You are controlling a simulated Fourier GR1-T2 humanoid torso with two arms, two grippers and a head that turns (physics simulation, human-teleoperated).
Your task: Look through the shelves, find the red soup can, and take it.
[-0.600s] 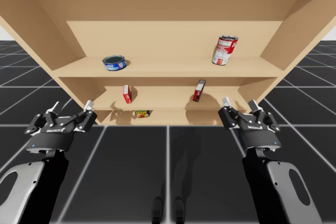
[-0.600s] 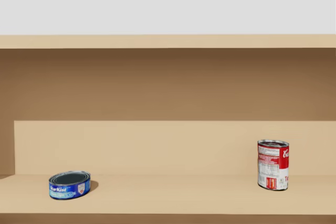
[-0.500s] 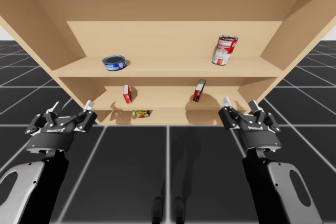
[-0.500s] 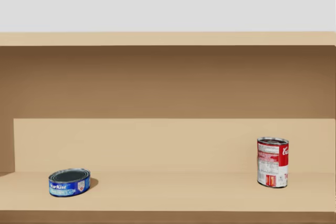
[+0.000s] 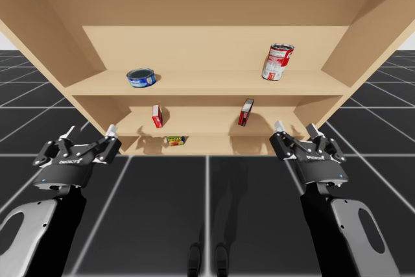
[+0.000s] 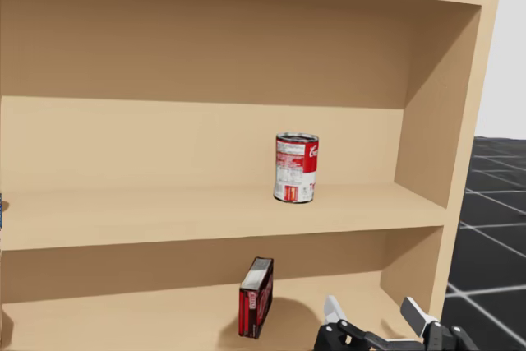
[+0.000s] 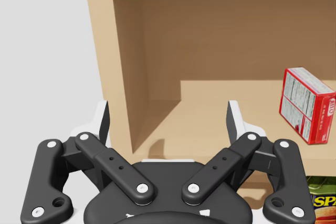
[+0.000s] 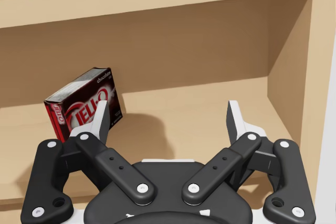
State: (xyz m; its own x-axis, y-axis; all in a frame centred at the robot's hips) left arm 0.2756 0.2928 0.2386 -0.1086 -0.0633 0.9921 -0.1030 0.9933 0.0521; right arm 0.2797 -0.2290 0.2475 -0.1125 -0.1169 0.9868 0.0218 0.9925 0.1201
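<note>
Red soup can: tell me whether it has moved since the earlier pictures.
No. In the high view the red soup can stands at the same spot on the upper shelf, right of the blue flat can. Only my head has turned.

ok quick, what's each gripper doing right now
left gripper: open, holding nothing
right gripper: open, holding nothing

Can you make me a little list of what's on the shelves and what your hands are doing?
upper shelf: blue tin at left, soup can standing at right
middle shelf: red box, dark box
bottom shelf: yellow tin
left hand: open, empty, before the shelves
right hand: open, empty, near the dark box
soup can taken: not yet
</note>
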